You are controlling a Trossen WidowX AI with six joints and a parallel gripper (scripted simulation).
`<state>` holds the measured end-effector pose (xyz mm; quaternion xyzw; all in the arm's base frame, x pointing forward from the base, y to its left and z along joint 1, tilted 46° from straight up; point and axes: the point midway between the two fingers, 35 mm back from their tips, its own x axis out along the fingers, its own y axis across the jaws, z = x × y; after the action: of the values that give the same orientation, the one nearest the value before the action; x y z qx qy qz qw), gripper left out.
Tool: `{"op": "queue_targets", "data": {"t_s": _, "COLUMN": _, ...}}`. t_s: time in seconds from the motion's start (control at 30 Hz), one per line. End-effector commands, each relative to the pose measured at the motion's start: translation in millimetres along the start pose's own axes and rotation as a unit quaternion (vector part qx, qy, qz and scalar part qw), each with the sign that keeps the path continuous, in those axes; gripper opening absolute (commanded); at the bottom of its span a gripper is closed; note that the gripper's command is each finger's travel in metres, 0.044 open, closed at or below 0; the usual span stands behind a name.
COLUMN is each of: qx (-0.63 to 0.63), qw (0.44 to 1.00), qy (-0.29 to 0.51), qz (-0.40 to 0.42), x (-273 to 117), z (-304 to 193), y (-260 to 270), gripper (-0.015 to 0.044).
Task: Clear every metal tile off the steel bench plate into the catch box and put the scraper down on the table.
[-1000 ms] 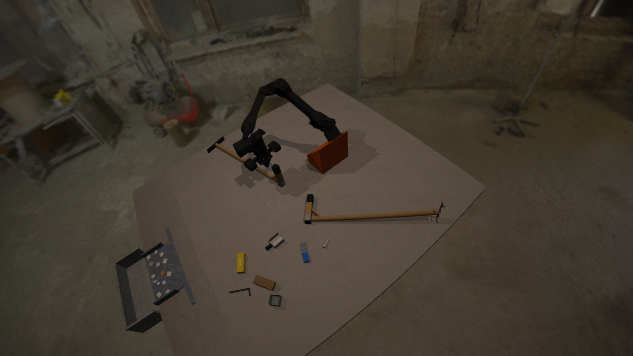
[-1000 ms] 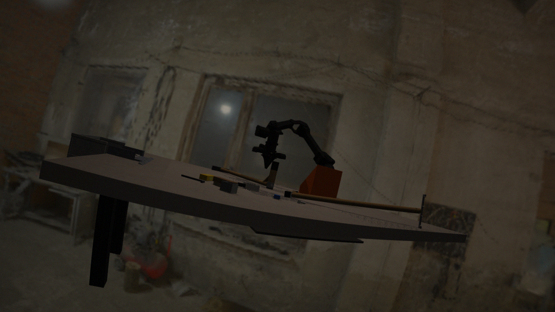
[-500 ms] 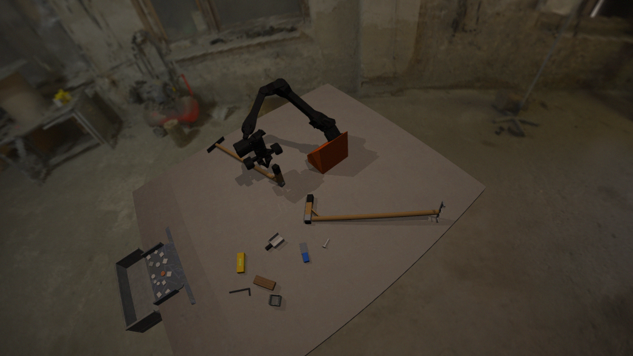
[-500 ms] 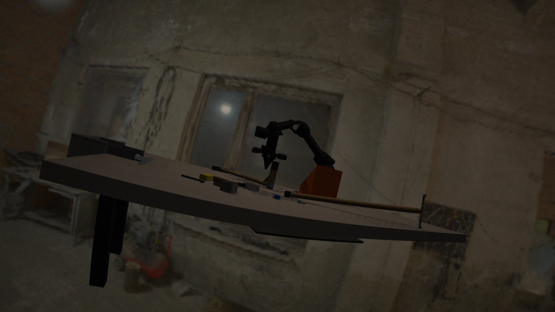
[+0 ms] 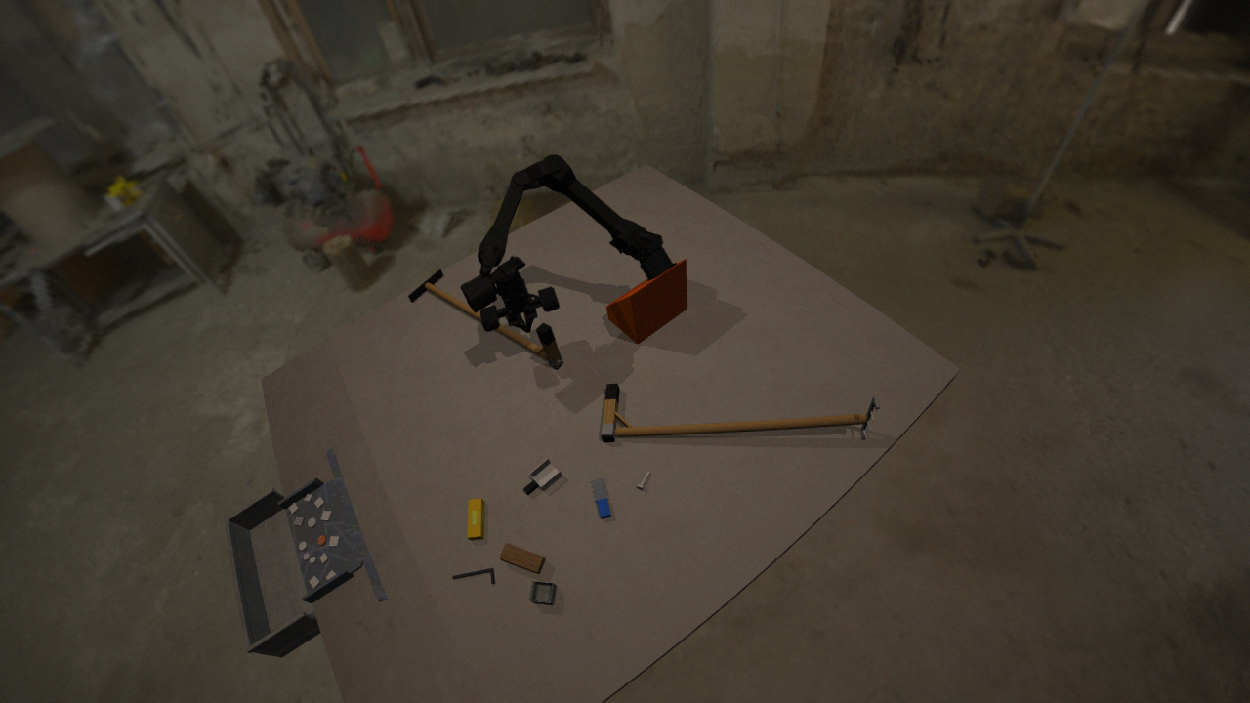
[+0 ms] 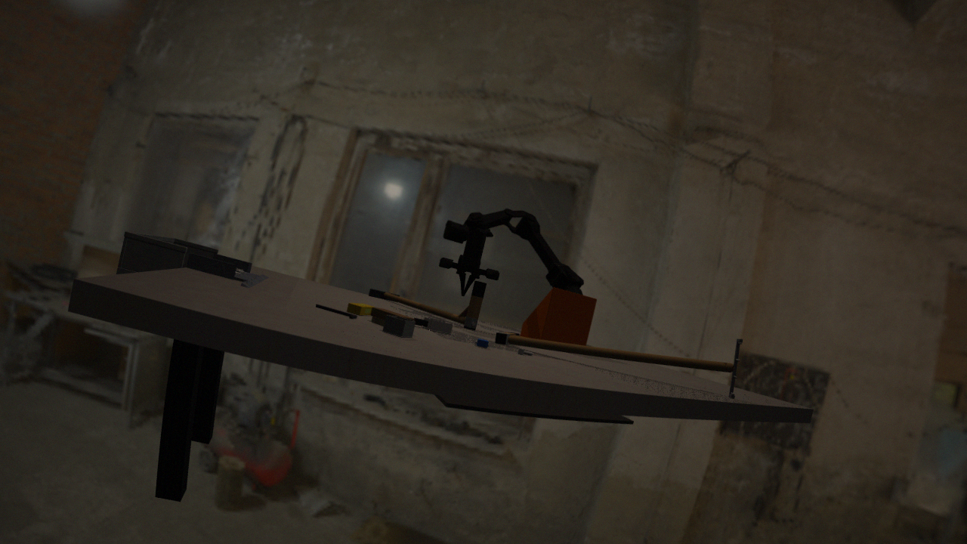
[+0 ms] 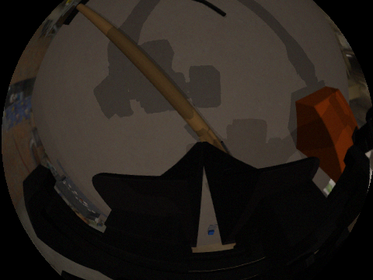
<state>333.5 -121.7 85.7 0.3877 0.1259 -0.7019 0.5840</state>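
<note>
My gripper (image 5: pixel 526 326) (image 6: pixel 464 293) (image 7: pixel 201 146) is shut and empty, pointing down above the table near the grip end of the long scraper. The long scraper (image 5: pixel 451 301) (image 6: pixel 422 305) (image 7: pixel 155 79) lies on the table, with a wooden shaft, a dark flat blade (image 5: pixel 425 285) at the far left end and an upright grip block (image 5: pixel 550 347) (image 6: pixel 476 307) at the other end. In the wrist view my fingers hide the grip block. The steel plate (image 5: pixel 350 530) at the table's left edge holds several pale tiles and one orange piece (image 5: pixel 321 540). The catch box (image 5: pixel 243 577) (image 6: pixel 152 255) adjoins the plate's outer end.
A long rake (image 5: pixel 742 427) (image 6: pixel 622 351) lies right of centre. Nearer the front are a small pan (image 5: pixel 546 474), a blue-handled tool (image 5: pixel 603 508), a bolt (image 5: pixel 644 479), a yellow block (image 5: pixel 475 518), a wooden block (image 5: pixel 522 558), a hex key (image 5: pixel 473 573) and a small square dish (image 5: pixel 542 594). An orange wedge (image 5: pixel 655 306) (image 6: pixel 560 316) (image 7: pixel 322 117) stands by the arm's base.
</note>
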Motion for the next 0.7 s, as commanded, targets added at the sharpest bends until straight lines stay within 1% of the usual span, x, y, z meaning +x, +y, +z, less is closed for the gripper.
{"op": "queue_targets", "data": {"t_s": 0.0, "qx": 0.039, "qw": 0.999, "qy": -0.001, "qz": 0.000, "x": 1.5, "z": 0.8, "y": 0.0, "gripper": 0.0000}}
{"op": "queue_targets", "data": {"t_s": 0.57, "qx": 0.172, "qw": 0.985, "qy": -0.001, "qz": 0.001, "x": 5.3, "z": 1.3, "y": -0.3, "gripper": 0.0000}}
{"op": "queue_targets", "data": {"t_s": 0.67, "qx": 0.175, "qw": 0.985, "qy": -0.001, "qz": 0.001, "x": 5.4, "z": 0.4, "y": -0.8, "gripper": 0.0000}}
